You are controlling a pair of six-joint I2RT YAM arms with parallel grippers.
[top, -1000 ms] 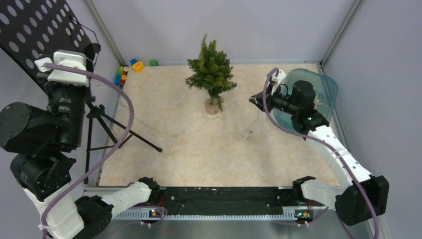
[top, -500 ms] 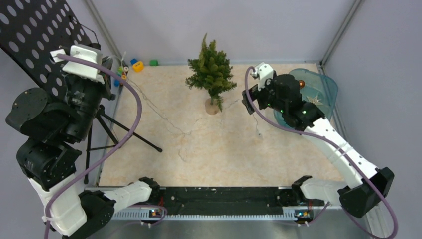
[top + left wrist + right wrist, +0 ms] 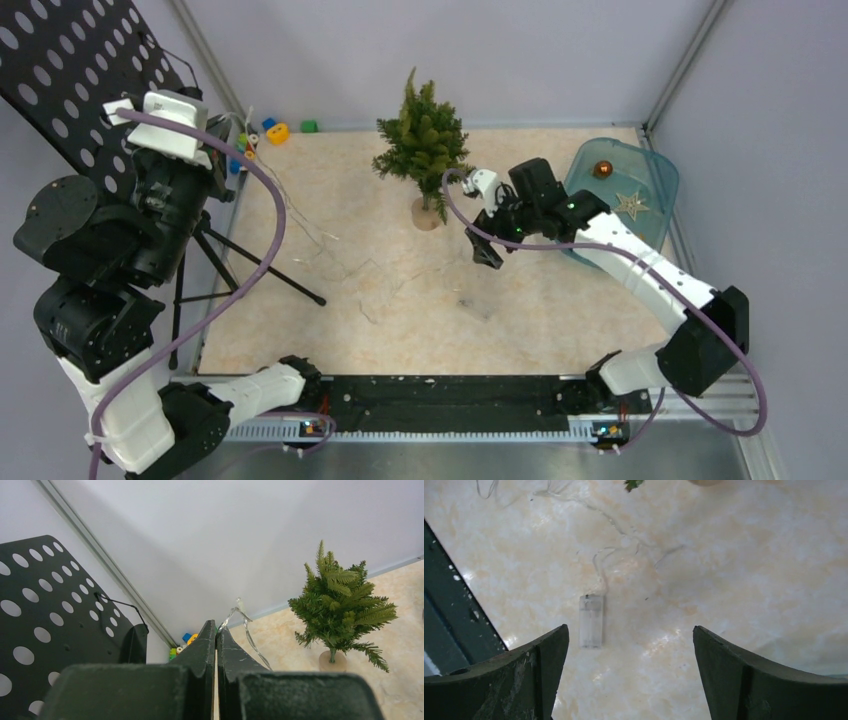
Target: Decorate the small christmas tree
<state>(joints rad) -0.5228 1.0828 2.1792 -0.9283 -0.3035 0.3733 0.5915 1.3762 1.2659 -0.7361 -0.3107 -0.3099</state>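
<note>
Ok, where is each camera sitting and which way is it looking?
Top camera: high behind the robot, looking down on the beige marbled table; left arm and right arm show.
Left wrist camera: raised at the left, facing the small green christmas tree; its shut left gripper pinches a thin clear light wire.
Right wrist camera: pointing down at the table; its open right gripper frames a small clear plastic battery box.
Shared: top and left wrist views both show the tree.

Dark green tree (image 3: 424, 140), beige marbled table (image 3: 400, 330), teal tray (image 3: 655, 180), black perforated panel (image 3: 60, 60).
</note>
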